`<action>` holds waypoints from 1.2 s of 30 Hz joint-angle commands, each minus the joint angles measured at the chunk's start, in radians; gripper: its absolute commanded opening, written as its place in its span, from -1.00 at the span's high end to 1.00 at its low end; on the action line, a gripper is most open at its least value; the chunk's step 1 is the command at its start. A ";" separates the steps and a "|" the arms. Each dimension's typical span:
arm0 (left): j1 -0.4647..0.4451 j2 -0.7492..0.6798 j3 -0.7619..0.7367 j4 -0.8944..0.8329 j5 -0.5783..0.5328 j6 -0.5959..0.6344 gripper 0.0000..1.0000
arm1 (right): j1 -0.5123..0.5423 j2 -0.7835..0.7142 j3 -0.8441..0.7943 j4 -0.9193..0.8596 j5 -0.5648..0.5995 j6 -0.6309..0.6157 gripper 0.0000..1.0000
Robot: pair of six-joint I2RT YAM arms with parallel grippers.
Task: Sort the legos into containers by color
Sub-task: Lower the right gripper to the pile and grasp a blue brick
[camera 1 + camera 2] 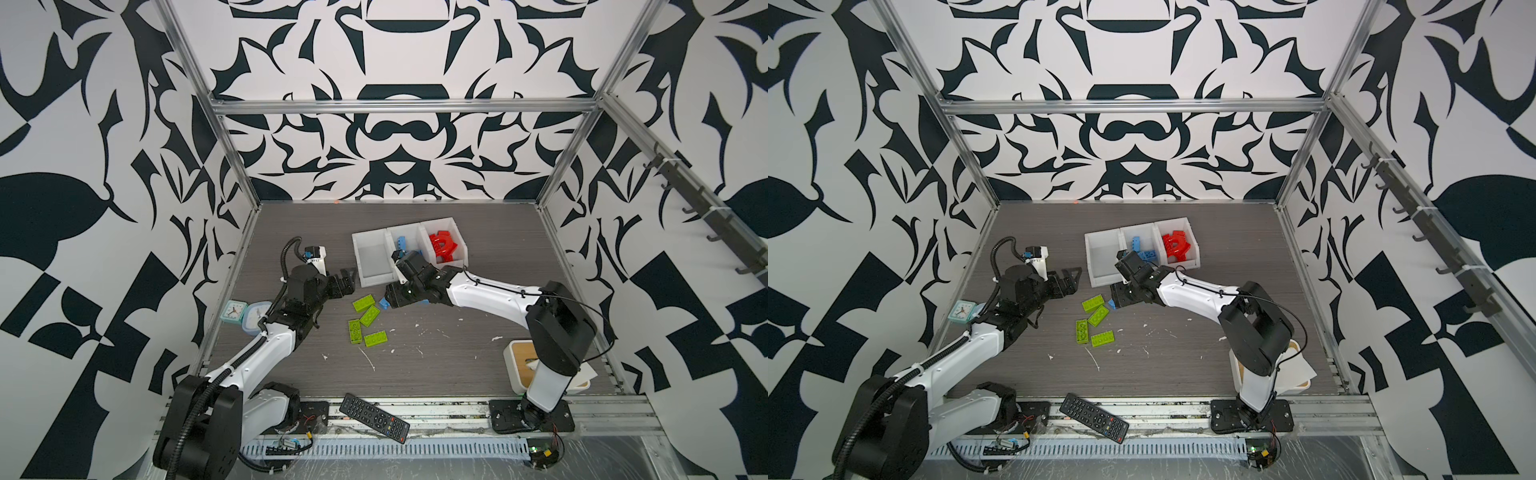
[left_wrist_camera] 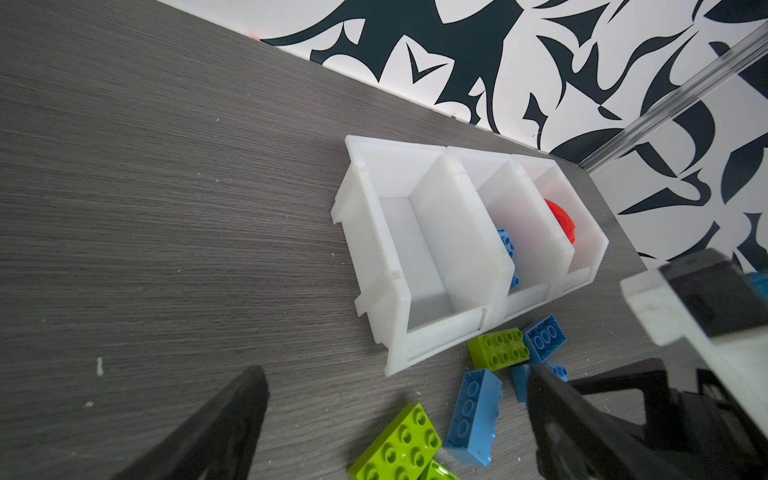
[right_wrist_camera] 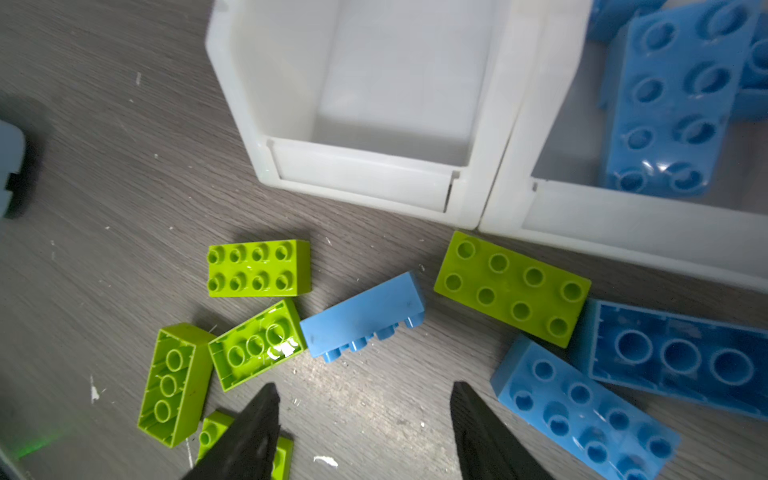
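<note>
- The right pincer (image 3: 363, 386) hung spread and empty just over the table (image 3: 104, 124), with only bare table between its fingers.
- Just past its tips a blue brick (image 3: 361, 316) lay on its side, touching a green brick (image 3: 255, 345) turned studs-down.
- Two more blue bricks (image 3: 582, 407) lay touching each other beside one finger, one studs-up and one studs-down.
- The left pincer (image 1: 349, 279) was spread wide and held nothing, near the front left corner of the bins (image 1: 376, 282).
- The bins stood in a row toward the table's far edge, a little right of the middle.
- The left bin was empty, the middle one held blue legos (image 1: 402, 243) and the right one held red pieces (image 1: 444, 245).
- Four green bricks (image 1: 370, 316) lay clustered mid-table in front of the bins, between the two pincers.
- A fifth green one (image 3: 513, 289) lay studs-up just before the wall shared by the left and middle bins.
</note>
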 commanded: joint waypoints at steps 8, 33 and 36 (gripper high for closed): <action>0.002 -0.001 -0.008 0.012 -0.005 -0.001 -1.00 | 0.008 0.080 0.111 -0.020 -0.009 0.013 -0.37; 0.002 0.006 -0.002 0.010 0.010 -0.003 -1.00 | 0.008 0.103 0.165 -0.244 0.151 -0.084 -0.15; 0.002 0.007 -0.001 0.010 0.012 -0.003 -1.00 | 0.009 0.062 0.141 -0.248 0.149 -0.074 -0.09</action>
